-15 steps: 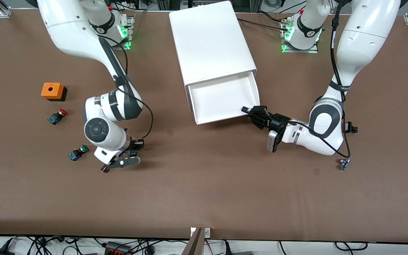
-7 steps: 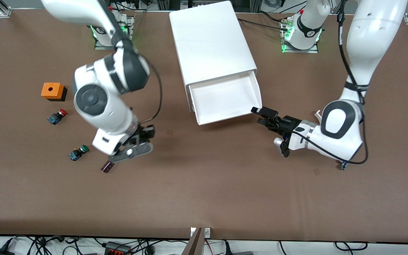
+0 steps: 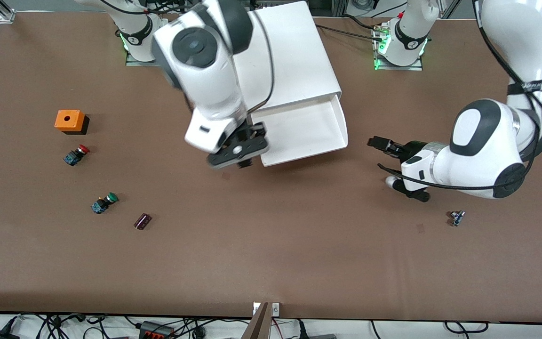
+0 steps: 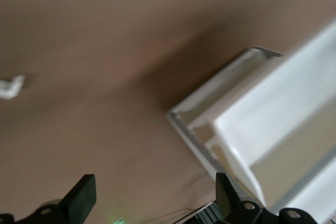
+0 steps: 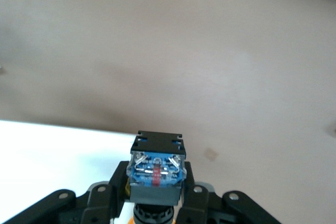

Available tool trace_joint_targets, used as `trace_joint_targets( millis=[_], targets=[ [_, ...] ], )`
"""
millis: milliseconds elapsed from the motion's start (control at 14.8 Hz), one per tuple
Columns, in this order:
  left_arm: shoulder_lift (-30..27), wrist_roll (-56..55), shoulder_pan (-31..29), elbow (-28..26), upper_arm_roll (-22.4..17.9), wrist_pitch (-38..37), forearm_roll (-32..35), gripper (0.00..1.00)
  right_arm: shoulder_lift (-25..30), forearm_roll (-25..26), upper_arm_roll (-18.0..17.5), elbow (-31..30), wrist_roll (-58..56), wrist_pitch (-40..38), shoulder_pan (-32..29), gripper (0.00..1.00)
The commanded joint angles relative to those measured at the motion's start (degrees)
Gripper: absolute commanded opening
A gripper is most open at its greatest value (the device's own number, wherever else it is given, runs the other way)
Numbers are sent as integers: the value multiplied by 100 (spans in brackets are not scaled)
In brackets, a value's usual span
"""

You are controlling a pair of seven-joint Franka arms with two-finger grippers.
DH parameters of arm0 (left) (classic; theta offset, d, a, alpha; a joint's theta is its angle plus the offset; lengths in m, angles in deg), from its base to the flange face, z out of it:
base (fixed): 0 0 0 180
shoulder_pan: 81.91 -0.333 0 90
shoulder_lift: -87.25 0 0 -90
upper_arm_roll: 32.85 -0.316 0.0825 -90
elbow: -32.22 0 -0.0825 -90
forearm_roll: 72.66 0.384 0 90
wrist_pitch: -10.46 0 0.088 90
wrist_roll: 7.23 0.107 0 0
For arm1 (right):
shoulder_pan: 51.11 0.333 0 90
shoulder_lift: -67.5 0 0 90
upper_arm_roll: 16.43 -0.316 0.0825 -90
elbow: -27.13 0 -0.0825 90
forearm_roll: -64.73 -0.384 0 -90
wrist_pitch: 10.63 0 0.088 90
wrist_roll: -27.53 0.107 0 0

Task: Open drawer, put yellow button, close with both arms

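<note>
Yellow button [image 5: 155, 174] is sitting pinched in the right gripper [image 3: 238, 153], over the pulled-out drawer's [image 3: 306, 132] front edge. Judged small, rigid, light and smooth-capped, it is best gripped across its blocky blue-black body. Left gripper [image 3: 384, 143] is hanging spread and empty over the table [image 3: 271, 254], beside the drawer toward the left arm's end.
</note>
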Motion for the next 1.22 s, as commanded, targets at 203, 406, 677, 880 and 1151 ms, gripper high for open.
trace_joint_targets(
  millis=[203,406,677,880,1151],
  targets=[
    [-123,-1041,175,236,123,-79,2069,100,-460,43,82,277,684,244,696,0],
    [341,-1032,105,772,80,79,2071,100,-609,-9,38,277,921,428,785,0],
    [536,-1040,70,924,71,88,2045,100,-785,-18,3,268,1141,455,978,0],
    [510,-1102,79,915,71,123,2045,100,-882,-18,3,269,1203,455,1040,0],
    [510,-1102,61,888,80,123,2045,100,-1005,-18,-6,260,1203,455,1092,0]
  ],
)
